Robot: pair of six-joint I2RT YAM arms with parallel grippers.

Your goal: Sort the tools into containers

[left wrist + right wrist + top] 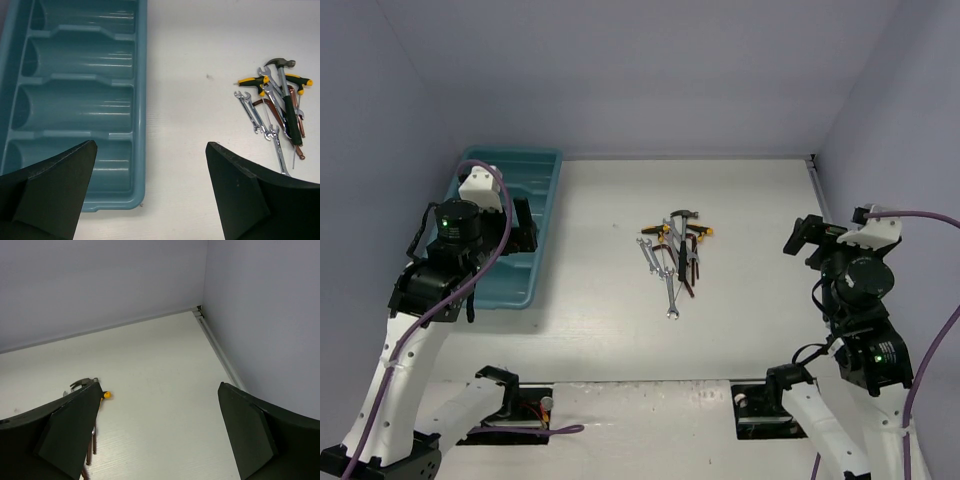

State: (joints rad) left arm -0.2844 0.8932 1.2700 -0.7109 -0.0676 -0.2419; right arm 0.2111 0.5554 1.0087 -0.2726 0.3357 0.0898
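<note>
The tools lie in one pile (pixel 676 252) at the table's middle: silver wrenches (pixel 252 112), a black-handled hammer (pixel 287 102), yellow-and-black screwdrivers (pixel 252 80) and thin reddish-brown tools (pixel 297 135). The long teal tray (pixel 538 180) lies at the far left, and its compartments (pixel 75 102) show no tools. My left gripper (pixel 523 236) hangs open and empty over the tray's near right corner (pixel 150 192). My right gripper (pixel 803 236) is open and empty, right of the pile (pixel 160 432). Its view shows only the hammer head (pixel 82 383), a yellow tip (pixel 106 395) and parts of the reddish-brown tools.
Pale walls close the table at the back, left and right. A metal strip (pixel 216 347) runs along the foot of the right wall. Bare table lies between the tray and the pile (pixel 190 100).
</note>
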